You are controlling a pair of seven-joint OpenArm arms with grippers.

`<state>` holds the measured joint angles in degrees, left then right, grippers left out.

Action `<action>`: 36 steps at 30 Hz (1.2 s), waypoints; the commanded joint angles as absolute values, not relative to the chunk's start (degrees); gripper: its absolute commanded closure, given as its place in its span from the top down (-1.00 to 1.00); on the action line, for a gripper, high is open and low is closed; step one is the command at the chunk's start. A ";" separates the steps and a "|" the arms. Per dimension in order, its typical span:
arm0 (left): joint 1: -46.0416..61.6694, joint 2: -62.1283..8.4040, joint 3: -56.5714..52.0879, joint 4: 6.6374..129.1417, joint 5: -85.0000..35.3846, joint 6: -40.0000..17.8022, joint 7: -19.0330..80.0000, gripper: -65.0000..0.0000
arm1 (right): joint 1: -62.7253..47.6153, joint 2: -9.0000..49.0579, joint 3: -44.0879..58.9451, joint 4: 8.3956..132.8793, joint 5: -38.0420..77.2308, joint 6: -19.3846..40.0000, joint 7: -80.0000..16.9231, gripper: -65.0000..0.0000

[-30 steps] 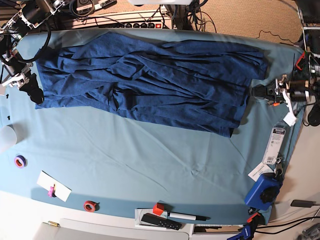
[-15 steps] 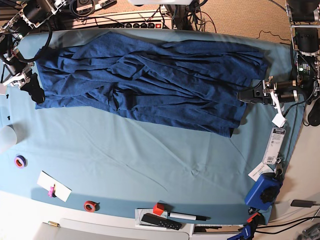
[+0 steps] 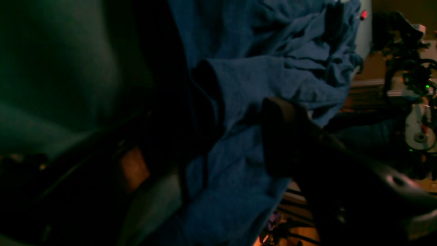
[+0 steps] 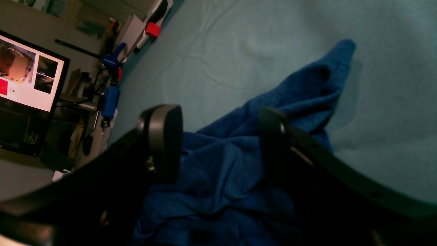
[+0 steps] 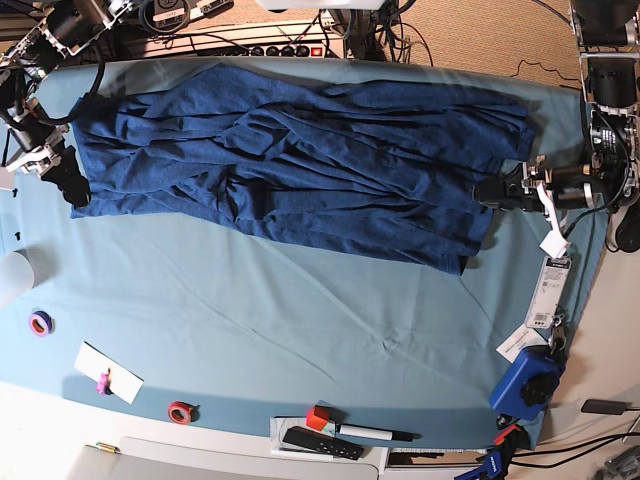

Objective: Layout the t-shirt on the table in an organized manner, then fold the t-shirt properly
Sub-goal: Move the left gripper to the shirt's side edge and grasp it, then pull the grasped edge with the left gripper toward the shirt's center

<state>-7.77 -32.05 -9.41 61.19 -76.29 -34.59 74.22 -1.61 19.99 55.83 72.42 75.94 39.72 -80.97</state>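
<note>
Both grippers sit at opposite ends of the t-shirt [image 5: 290,160], which I see stretched wrinkled across the far half of the table [image 5: 300,330]. Left gripper [image 5: 488,192]: jaws spread wide, at the shirt's edge, cloth between the fingers [image 3: 278,136] in the wrist view. Right gripper [image 5: 72,190]: jaws released, straddling bunched navy fabric, nothing pinched.

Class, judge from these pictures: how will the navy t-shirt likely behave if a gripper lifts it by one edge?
The t-shirt lies in many soft folds, so it would probably droop and trail rather than hold shape. Spread widely over the table, it would likely drag across the cloth. It looks unlikely to roll or break.
</note>
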 commanded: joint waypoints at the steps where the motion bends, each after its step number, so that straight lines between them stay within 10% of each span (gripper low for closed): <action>1: -7.31 -32.91 -9.13 60.51 -63.31 -32.75 76.47 0.26 | -1.15 21.47 56.07 73.45 77.56 40.00 -80.00 0.07; 36: -0.64 -28.95 -9.13 73.10 -60.69 -32.75 75.48 0.19 | -1.15 21.45 56.07 73.45 77.56 40.00 -80.00 0.07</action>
<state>-1.67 -29.08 -9.85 73.78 -67.29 -34.37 69.87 -1.61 19.99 55.83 72.42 75.94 39.72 -80.97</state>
